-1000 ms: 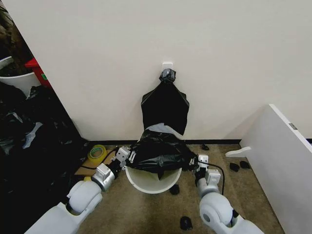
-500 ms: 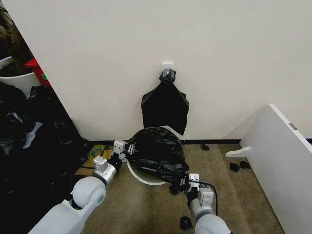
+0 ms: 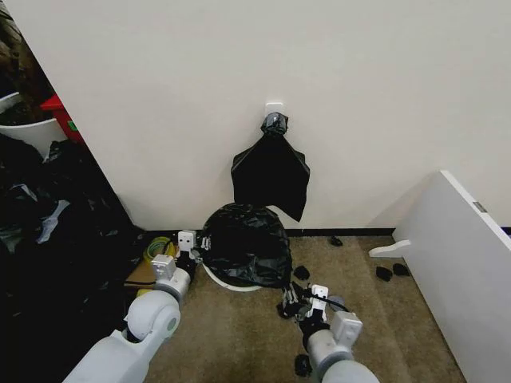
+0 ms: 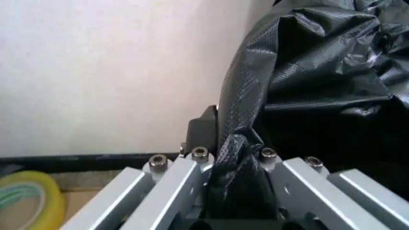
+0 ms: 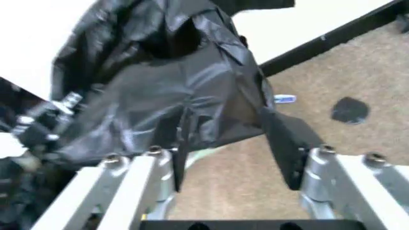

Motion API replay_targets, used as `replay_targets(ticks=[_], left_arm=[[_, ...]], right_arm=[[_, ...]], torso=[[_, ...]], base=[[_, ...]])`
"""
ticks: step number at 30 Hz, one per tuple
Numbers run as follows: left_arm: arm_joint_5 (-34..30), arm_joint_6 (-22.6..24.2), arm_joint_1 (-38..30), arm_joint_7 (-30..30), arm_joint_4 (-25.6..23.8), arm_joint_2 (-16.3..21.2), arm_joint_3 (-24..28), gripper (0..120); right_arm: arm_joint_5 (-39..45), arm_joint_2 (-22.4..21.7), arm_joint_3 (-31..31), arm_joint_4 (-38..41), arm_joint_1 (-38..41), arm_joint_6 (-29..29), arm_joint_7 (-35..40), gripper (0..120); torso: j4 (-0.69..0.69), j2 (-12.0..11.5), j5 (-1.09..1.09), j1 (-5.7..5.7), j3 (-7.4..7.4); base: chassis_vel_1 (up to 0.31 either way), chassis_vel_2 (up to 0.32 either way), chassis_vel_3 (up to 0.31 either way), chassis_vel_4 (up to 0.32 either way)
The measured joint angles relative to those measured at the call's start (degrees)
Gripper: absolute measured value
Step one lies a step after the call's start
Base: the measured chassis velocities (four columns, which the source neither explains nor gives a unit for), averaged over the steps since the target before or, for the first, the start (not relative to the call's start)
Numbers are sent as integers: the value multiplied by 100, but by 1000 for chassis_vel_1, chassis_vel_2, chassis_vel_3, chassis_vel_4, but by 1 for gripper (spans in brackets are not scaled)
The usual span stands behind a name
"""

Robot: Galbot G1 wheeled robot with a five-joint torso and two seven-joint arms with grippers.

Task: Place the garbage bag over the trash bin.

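The right claw (image 3: 297,300) has let go of the garbage bag (image 3: 243,243).

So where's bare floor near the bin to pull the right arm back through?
Bare carpet lies between the trash bin and the white panel, apart from small black scraps. It is crowded beside the left gripper, shut on the garbage bag: tape roll, then black bags.

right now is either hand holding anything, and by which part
Left hand pinches a bunched fold at the bag's edge; right hand is open, holding nothing.
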Motion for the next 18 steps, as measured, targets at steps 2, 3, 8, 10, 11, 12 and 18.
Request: replay_targets(ticks=[2, 3, 8, 10, 11, 12, 18], left_arm=[[-53, 27, -15, -62, 0, -19, -11, 3], [-126, 64, -33, -117, -20, -40, -22, 3], [-348, 186, -94, -222, -160, -127, -31, 3], [-375, 208, -98, -236, -185, -138, -35, 3], [-406, 234, -98, -247, -216, -146, -41, 3], [-442, 259, -86, -253, -258, -147, -53, 3], [-627, 374, -15, -286, -454, -142, -128, 3]], right_arm=[[-20, -8, -42, 48, -87, 104, -92, 50], [-31, -22, -104, 101, -165, 204, -212, 55], [18, -72, -289, 82, -277, 590, -793, 73], [107, -71, -318, 34, -251, 673, -888, 77], [321, -56, -338, 1, -194, 733, -954, 81], [674, -16, -339, -2, -116, 772, -972, 86], [1708, 233, -218, -83, 182, 1109, -1133, 100]], torso=[[0, 0, 0, 0, 0], [0, 0, 0, 0, 0], [-1, 0, 0, 0, 0], [-1, 0, 0, 0, 0], [0, 0, 0, 0, 0], [0, 0, 0, 0, 0], [1, 0, 0, 0, 0]], base=[[0, 0, 0, 0], [0, 0, 0, 0], [0, 0, 0, 0], [0, 0, 0, 0], [0, 0, 0, 0], [0, 0, 0, 0], [0, 0, 0, 0]])
